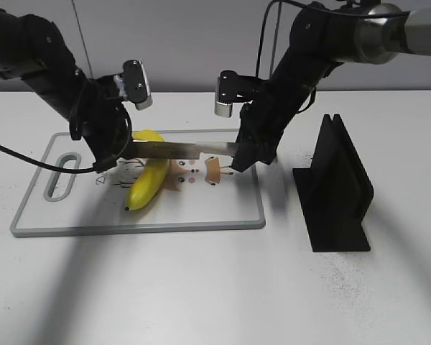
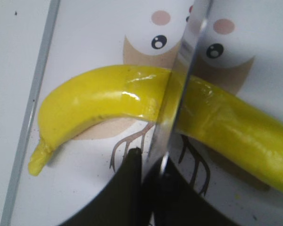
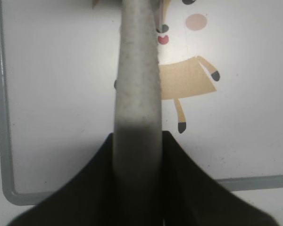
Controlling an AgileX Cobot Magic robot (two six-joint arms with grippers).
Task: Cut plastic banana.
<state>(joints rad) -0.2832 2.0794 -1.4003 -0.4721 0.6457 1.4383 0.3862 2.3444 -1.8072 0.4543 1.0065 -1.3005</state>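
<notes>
The plastic banana (image 1: 147, 183) lies on the white cutting board (image 1: 201, 215), glossy yellow, stem end toward the board's back. A knife (image 1: 183, 149) spans between both grippers, and its silver blade crosses the banana's middle. My left gripper (image 1: 122, 154) is shut on the blade's far end. The left wrist view shows the blade (image 2: 179, 80) standing edge-down across the banana (image 2: 108, 99), between the jaws (image 2: 151, 165). My right gripper (image 1: 246, 154) is shut on the knife's grey handle (image 3: 137, 84), which runs between the jaws (image 3: 137, 141).
The board has a grey rim, a handle slot (image 1: 61, 176) at its left end and printed cartoon figures (image 3: 188, 80). A black knife stand (image 1: 337, 187) stands on the table right of the board. The table's front shows nothing else.
</notes>
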